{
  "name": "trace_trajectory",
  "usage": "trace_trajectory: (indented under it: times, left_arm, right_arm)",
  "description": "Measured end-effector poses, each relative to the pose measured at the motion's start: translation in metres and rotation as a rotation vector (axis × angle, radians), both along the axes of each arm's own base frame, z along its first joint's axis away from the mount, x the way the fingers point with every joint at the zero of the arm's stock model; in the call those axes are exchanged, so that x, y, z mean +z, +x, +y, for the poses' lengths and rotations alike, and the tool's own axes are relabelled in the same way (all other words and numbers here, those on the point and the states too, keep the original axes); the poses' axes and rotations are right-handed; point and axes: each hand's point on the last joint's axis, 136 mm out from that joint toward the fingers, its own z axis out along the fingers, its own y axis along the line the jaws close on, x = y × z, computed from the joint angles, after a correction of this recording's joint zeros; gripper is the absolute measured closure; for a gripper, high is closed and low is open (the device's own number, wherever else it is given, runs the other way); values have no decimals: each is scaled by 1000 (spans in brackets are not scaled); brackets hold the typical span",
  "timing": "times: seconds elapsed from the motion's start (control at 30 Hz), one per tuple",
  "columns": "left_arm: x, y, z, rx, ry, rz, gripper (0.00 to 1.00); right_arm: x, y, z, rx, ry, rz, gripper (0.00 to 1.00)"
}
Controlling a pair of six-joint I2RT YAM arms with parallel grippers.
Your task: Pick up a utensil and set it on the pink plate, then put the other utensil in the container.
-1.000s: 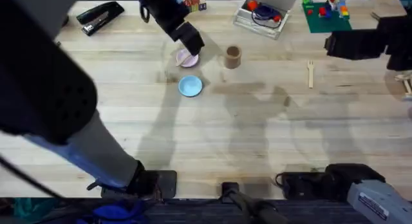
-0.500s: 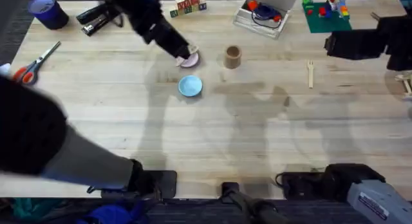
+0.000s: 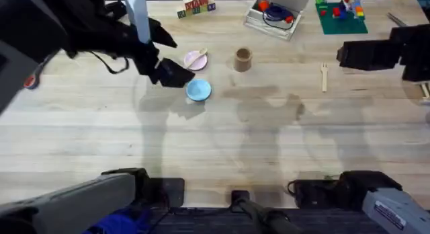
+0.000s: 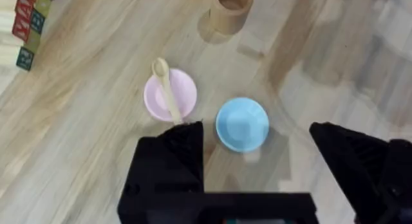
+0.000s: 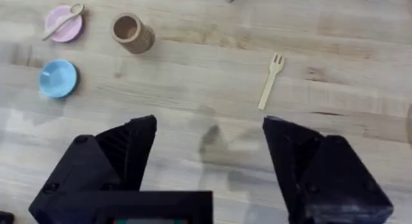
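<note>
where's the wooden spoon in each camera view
Overhead: the wooden spoon lies across the pink plate, left of the brown cup.
Left wrist: the spoon lies across the pink plate, bowl past its rim.
Right wrist: the spoon lies on the pink plate, beside the cup.
Shared landmark: the light-blue plate next to the pink one.

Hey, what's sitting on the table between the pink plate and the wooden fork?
The brown container stands between the pink plate and the fork, nearer the plate; the overhead view shows bare table elsewhere.
</note>
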Motion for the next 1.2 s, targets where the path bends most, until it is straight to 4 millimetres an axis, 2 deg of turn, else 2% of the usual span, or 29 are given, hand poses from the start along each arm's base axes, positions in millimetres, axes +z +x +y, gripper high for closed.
trace_trajectory:
  times: [0.2, 0.37, 0.47, 0.6, 0.83, 0.93, 0.97, 1.2]
  left_arm:
    - [-21, 2, -16, -52, -121, 0, 5]
    - [-19, 0, -22, -71, -169, 9, 6]
    - [-17, 0, -23, -76, -180, 5, 6]
    - [-16, 0, -24, -81, -190, 3, 6]
    - [-16, 0, -24, -81, -191, 3, 6]
    - [-16, 0, -24, -81, -191, 3, 5]
    - [-16, 0, -24, -81, -191, 3, 5]
    - [-16, 0, -24, -81, -191, 3, 6]
  right_arm:
    - [0, 0, 0, 0, 0, 0, 6]
    - [-1, -2, 0, -6, 5, 10, 5]
    - [-10, -7, -1, -12, 3, 63, 5]
    - [-31, -6, -6, -34, -17, 175, 7]
    - [-78, 18, -12, -68, -34, 378, 26]
    - [-99, 27, -20, -123, -60, 460, 12]
    - [-116, 39, -29, -170, -89, 501, 6]
    - [-146, 69, -37, -212, -107, 522, 6]
